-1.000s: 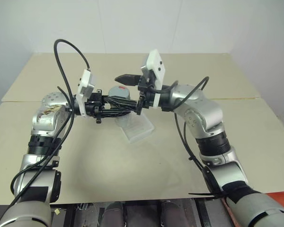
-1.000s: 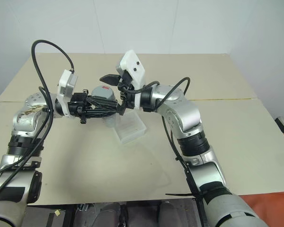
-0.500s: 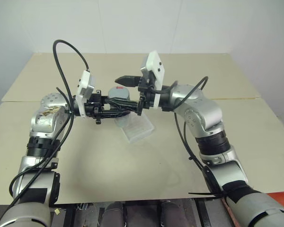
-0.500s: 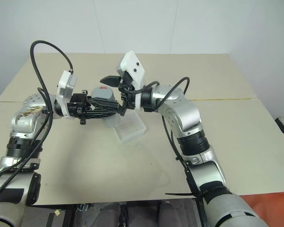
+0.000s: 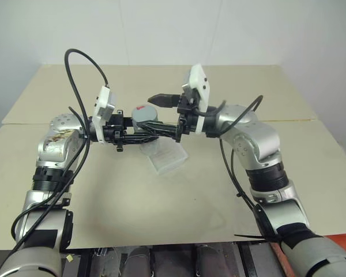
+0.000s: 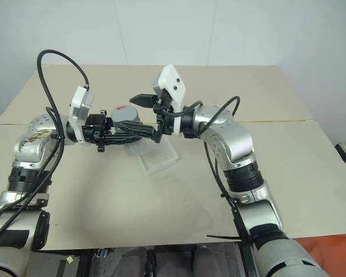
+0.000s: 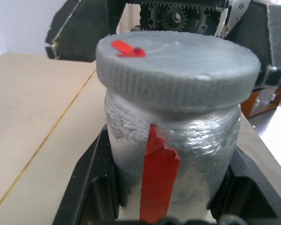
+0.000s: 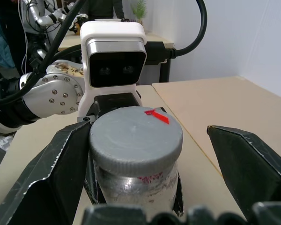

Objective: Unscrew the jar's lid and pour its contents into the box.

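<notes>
Left hand (image 5: 139, 133) clamped on the jar (image 7: 171, 140), held above the box (image 5: 164, 156). Lid (image 8: 135, 137) on. Right hand (image 8: 145, 154) fingers apart, flanking lid.

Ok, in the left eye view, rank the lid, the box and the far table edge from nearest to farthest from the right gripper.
1. Lid: between the open fingers of the right gripper.
2. Box: on the table just below.
3. Far table edge: by the back wall.

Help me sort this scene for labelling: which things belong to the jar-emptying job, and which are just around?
Job:
jar, held in the shut left claw
lid, on the jar
box
open right claw

Around:
table
cables
</notes>
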`<state>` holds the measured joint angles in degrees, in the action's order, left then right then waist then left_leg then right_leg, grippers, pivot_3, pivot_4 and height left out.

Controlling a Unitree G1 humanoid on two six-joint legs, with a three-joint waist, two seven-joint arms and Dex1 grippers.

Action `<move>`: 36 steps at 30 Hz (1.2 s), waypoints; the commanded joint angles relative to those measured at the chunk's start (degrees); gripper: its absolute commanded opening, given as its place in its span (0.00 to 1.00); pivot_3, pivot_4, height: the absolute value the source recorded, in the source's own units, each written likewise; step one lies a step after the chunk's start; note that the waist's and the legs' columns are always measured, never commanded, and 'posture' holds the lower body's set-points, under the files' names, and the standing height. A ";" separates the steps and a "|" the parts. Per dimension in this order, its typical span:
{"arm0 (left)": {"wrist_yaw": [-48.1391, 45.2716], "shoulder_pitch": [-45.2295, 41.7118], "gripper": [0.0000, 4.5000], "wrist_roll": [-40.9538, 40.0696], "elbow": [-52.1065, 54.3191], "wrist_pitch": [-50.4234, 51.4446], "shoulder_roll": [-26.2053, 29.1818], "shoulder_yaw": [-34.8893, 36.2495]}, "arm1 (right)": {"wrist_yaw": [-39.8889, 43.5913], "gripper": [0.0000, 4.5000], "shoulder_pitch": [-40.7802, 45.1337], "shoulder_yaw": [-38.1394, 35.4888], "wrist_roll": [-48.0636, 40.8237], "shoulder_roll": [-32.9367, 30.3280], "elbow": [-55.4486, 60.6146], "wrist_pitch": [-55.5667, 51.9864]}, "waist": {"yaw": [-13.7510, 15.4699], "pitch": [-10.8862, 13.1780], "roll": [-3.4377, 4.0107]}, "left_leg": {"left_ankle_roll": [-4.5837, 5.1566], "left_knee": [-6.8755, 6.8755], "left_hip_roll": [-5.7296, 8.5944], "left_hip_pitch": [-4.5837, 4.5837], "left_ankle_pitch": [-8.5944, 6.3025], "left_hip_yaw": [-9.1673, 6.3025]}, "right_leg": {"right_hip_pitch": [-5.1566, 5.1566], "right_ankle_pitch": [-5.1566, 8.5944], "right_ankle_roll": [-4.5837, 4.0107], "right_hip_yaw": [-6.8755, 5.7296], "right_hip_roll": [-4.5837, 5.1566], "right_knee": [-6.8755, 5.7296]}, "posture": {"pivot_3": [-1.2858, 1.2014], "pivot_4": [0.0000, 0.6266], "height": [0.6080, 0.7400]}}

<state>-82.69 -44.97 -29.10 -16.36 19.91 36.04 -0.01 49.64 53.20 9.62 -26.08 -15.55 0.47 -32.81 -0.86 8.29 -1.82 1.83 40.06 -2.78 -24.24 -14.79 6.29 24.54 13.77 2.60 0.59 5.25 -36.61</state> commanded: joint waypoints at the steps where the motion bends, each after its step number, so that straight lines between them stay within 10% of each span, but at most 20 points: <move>1: -0.82 -0.88 0.43 -0.38 1.50 -0.56 0.71 0.99 | -0.83 0.99 0.12 -3.20 -0.26 -1.30 1.35 0.95 | 0.00 0.00 0.00 | 0.00 0.00 0.00 0.00 0.00 0.00 | 0.00 0.00 0.00 0.00 0.00 0.00 | 0.52 0.24 1.00; 36: -1.61 -1.47 0.43 0.13 0.43 -1.10 0.43 0.59 | 2.40 0.99 -3.99 -3.42 -6.16 -4.36 9.51 -0.89 | -0.01 0.00 0.00 | 0.24 0.00 -0.01 0.02 -0.14 -0.01 | 0.00 0.00 0.00 0.01 -0.01 0.00 | 0.52 0.24 1.00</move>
<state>-83.99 -44.97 -29.11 -16.70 19.76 36.47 0.14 53.20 47.40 6.31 -31.82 -20.69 8.42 -33.39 -0.87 8.29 -1.82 2.07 40.06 -2.78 -24.21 -14.93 6.28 24.54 13.77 2.60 0.60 5.25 -36.62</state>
